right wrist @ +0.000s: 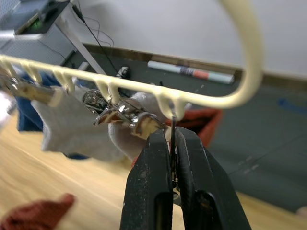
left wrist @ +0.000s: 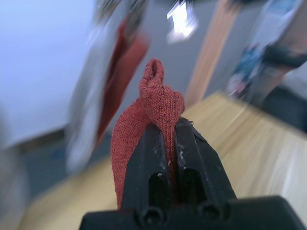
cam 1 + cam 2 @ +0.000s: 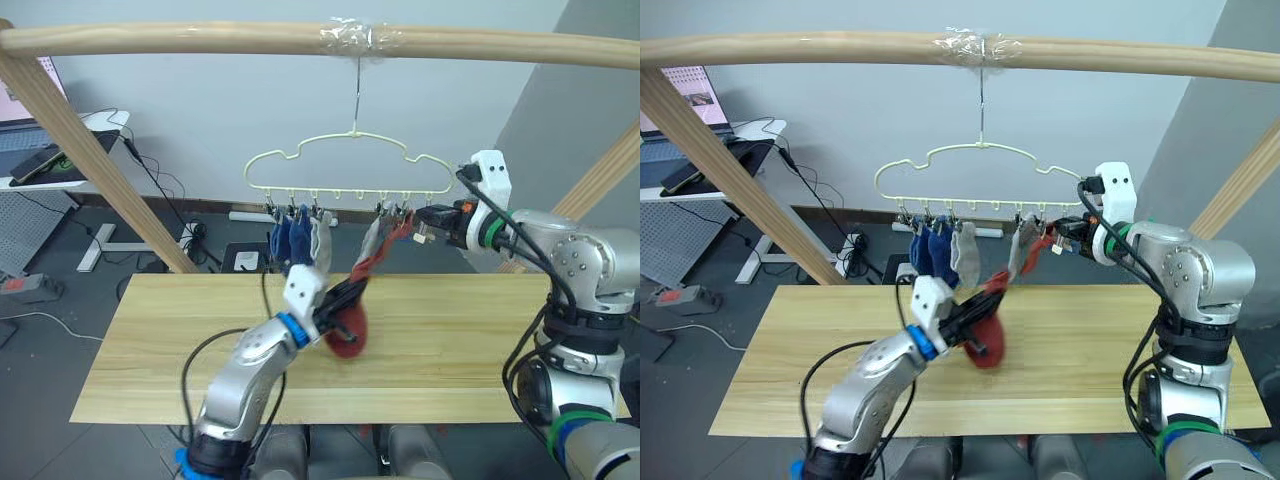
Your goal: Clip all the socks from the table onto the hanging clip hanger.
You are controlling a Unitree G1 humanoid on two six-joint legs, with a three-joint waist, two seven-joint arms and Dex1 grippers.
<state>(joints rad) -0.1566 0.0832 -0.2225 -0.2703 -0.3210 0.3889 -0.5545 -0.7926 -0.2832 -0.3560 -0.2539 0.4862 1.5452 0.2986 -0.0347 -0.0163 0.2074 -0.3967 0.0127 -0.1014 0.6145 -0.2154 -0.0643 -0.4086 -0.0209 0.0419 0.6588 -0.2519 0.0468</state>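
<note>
Rust-red sock point(image 2: 152, 111) hiding left claw point(image 2: 169, 128) tips

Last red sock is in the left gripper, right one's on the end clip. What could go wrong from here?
1. The left gripper pinches the rust-red sock near one bunched end; most of it hangs loose, so it may slip or reach the clip folded.
2. The right gripper grips a clip on the clip hanger, which hangs from one hook; pulling could swing it.
3. The neighbouring grey sock could get caught.
</note>
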